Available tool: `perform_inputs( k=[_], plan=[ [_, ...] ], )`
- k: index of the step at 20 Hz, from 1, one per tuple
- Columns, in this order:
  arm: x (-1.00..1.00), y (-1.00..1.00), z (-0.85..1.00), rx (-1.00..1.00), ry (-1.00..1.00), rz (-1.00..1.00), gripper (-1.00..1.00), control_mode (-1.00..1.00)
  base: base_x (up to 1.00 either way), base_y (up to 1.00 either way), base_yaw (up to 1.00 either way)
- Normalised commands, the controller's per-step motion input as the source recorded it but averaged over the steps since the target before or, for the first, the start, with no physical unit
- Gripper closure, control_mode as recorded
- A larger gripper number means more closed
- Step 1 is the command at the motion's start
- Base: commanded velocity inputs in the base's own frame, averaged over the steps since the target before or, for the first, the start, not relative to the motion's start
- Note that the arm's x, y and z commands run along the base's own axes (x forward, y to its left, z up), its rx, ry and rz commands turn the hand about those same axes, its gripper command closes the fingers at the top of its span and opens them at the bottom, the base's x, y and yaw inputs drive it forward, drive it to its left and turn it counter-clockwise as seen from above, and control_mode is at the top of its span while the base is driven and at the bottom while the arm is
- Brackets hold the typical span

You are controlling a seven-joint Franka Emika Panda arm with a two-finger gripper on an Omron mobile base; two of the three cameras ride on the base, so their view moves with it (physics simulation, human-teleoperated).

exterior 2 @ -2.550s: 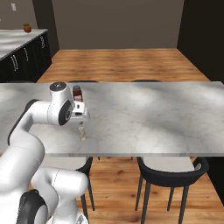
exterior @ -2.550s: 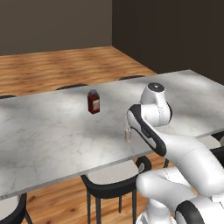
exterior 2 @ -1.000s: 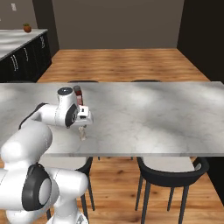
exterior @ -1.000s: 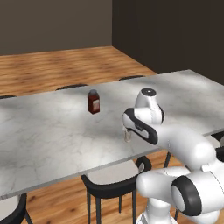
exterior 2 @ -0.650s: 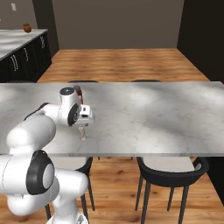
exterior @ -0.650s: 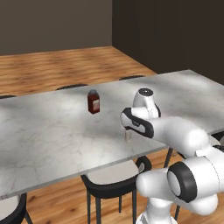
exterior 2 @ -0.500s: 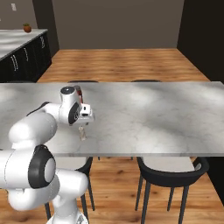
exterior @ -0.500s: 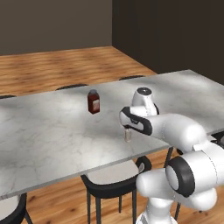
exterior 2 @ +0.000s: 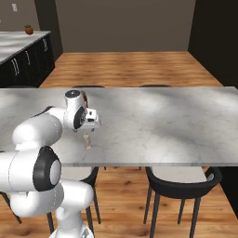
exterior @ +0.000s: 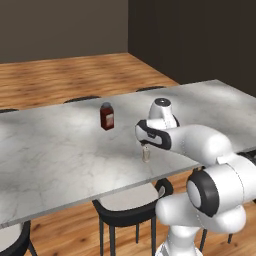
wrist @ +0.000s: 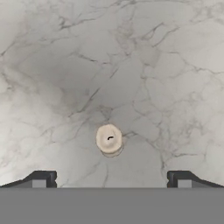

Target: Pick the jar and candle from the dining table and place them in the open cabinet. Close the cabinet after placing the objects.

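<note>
The long dining table had a white-grey marble top, smooth with a soft sheen and fine dark veining, and the floor of warm brown wood planks looked polished. The slim cream-white candle looked waxy and matt, the straight-sided jar looked like glass under a dark matt lid, and the black-framed chairs had pale seats and a slight gloss on their frames

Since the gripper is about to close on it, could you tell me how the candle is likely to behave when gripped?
The candle stands slim and upright on the table, so it would probably tip if nudged sideways. It looks small and likely light. The open gripper is centred above it, so a straight squeeze seems safest.
</note>
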Motion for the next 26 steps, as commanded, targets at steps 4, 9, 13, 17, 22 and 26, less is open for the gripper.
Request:
perform_inputs(
  k=[4, 9, 13, 17, 22, 26],
  plan=[
    [0.0, 0.0, -0.32, 0.0, 0.0, 0.0, -1.0, -1.0, 0.0, 0.0, 0.0],
    [0.0, 0.0, -0.45, 0.0, 0.0, 0.0, -1.0, -1.0, 0.0, 0.0, 0.0],
    [0.01, 0.02, -0.27, 0.0, 0.0, 0.0, -1.0, -1.0, 0.0, 0.0, 0.0],
    [0.09, 0.01, -0.01, 0.0, 0.0, 0.0, -1.0, -1.0, 0.0, 0.0, 0.0],
    [0.12, 0.04, 0.0, 0.0, 0.0, 0.0, -1.0, -1.0, 0.0, 0.0, 0.0],
    [0.03, 0.02, 0.0, 0.0, 0.0, 0.0, -1.0, -1.0, 0.0, 0.0, 0.0]
  ],
)
